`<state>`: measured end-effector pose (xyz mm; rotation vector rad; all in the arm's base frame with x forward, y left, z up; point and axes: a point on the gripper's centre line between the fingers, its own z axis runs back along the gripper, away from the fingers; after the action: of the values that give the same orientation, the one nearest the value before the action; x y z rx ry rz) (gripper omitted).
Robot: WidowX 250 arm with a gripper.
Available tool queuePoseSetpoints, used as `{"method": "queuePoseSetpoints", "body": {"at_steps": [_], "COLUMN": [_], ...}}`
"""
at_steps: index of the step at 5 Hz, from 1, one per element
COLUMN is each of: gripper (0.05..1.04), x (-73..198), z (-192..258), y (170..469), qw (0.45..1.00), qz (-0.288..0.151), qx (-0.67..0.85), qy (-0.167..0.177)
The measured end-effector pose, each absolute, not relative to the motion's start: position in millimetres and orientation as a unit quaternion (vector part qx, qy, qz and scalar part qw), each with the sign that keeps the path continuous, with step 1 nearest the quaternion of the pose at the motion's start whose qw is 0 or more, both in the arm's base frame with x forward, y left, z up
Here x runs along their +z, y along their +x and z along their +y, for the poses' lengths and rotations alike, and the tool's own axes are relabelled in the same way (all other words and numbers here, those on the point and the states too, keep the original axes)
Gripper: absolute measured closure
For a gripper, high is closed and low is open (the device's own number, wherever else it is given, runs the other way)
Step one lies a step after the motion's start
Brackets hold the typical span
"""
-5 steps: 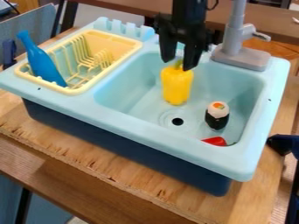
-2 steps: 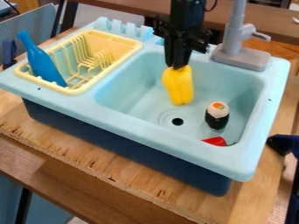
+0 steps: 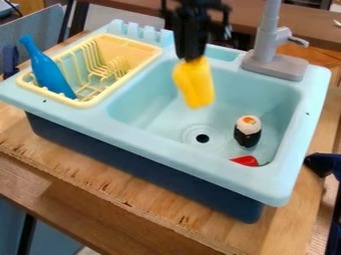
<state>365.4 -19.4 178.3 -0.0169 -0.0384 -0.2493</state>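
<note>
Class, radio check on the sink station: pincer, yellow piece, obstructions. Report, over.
Pincer shut on yellow toy pepper. Pepper upright, slightly tilted, over sink basin. Toy sushi and red piece apart from it. Over.

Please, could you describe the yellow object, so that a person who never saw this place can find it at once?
Find the light blue sink, then look over its large basin. There, the black claw holds a chunky yellow pepper by its top. Unlike the black-and-white sushi roll and the red piece in the basin, it is yellow all over.
</note>
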Motion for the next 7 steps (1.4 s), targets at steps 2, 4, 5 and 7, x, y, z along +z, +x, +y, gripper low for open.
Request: {"method": "queuePoseSetpoints", "body": {"at_steps": [2, 4, 5, 7], "gripper": [0.994, 0.994, 0.994, 0.793], "x": [171.4, 134.7, 128.0, 130.7], "z": [-16.7, -4.9, -1.4, 1.0], "y": [334.9, 320.6, 314.3, 312.4], "qw": [0.990, 0.978, 0.975, 0.987], "qz": [0.053, 0.127, 0.142, 0.106], "qx": [-0.121, -0.118, -0.110, -0.087], "qy": [0.052, 0.116, 0.129, 0.090]}}
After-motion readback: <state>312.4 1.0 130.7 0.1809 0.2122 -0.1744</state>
